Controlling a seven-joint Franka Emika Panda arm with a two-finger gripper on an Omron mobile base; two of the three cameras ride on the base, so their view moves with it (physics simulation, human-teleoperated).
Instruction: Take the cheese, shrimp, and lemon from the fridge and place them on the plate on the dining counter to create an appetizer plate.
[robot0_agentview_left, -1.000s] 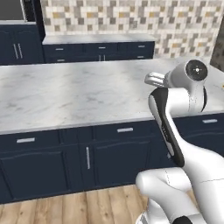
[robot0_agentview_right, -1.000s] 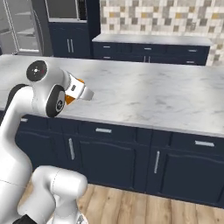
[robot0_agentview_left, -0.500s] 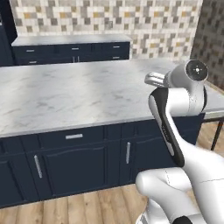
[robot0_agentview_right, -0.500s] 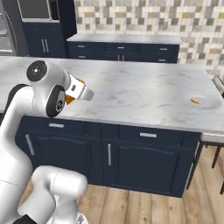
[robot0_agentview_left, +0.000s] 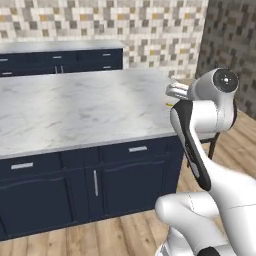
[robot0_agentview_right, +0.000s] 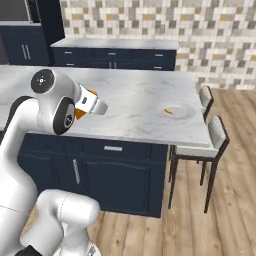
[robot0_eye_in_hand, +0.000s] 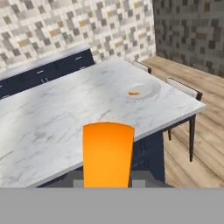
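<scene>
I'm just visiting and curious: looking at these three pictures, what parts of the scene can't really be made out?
- The tool's fingertips: in the hand view the orange cheese covers them.
- The cheese itself: in the right base view the tool hides most of it.
- The plate: in the left base view the arm blocks nearly all of it.
- The shrimp on the plate: too small to show its shape.
- The dining counter: its left end is cut off by the frame edge.

Checkered tile wall (robot0_agentview_right: 150, 20) across top of right base view; navy cabinets (robot0_agentview_right: 115, 56) w/ marble worktop below it, upper centre. Wood plank floor (robot0_agentview_right: 220, 200) lower right. Two chairs (robot0_agentview_right: 212, 137) w/ pale seats & dark legs, right of centre. Dark textured wall (robot0_agentview_left: 232, 45) upper right, left base view.
</scene>
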